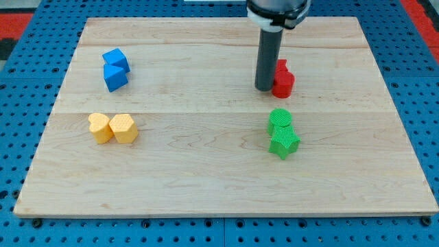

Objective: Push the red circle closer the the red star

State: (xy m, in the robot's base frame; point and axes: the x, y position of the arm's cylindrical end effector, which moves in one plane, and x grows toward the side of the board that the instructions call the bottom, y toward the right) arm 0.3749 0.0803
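Note:
The red circle (283, 83) sits on the wooden board right of centre near the view's top. The red star (280, 67) lies just above it, touching it and partly hidden by the rod. My tip (264, 88) is at the left side of the red circle, touching or nearly touching it.
A green circle (279, 118) and a green star (284, 142) lie below the red blocks. Two blue blocks (115, 69) lie at the upper left. A yellow heart (100, 127) and a yellow hexagon (124, 127) lie at the left. The board's edge (219, 214) runs along the view's bottom.

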